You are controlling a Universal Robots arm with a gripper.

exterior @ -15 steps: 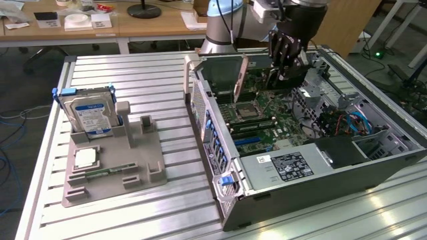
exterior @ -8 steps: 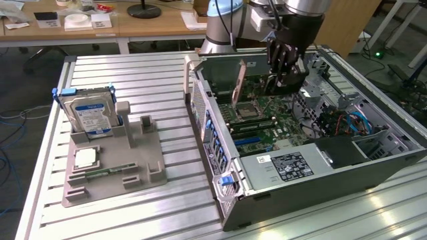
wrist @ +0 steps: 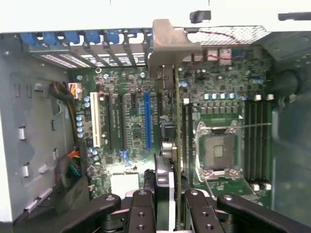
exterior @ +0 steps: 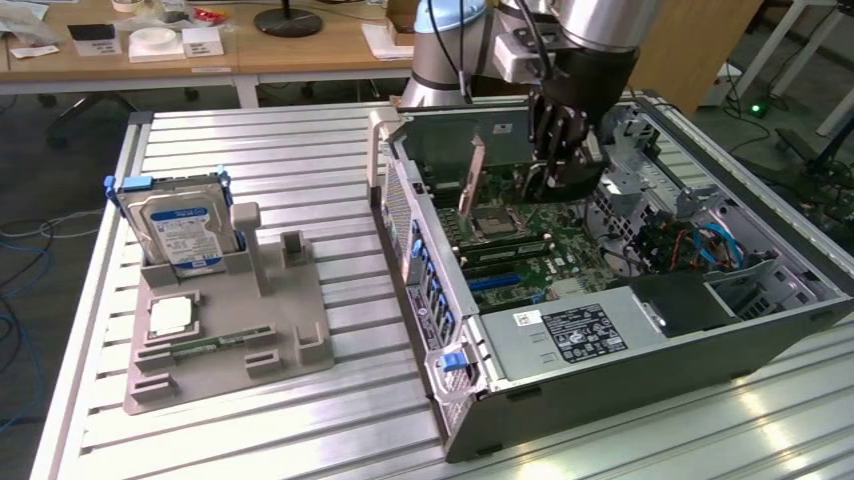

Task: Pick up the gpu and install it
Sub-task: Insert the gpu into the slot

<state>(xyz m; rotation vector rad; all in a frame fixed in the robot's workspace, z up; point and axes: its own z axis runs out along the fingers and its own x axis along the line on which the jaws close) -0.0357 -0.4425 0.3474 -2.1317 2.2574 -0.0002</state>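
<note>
Looks like the install step: the black two-finger gripper (wrist: pixel 167 201) is clamped on the thin dark gpu card with black fan (wrist: pixel 178 126). It's edge-on over the green motherboard (wrist: pixel 218 87) in the open grey PC case (exterior: pixel 627 365), bracket at the case's rear edge. I'd say it needs squaring to a slot.

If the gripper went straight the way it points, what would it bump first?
Probably the green motherboard. The gripper points down at it, and the gpu it holds would likely touch first.

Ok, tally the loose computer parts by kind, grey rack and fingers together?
Silver hard drive with blue label: 1
Narrow green memory stick: 1
Pale flat square chip: 1
Thin black gpu card between the fingers: 1
Total: 4
</note>
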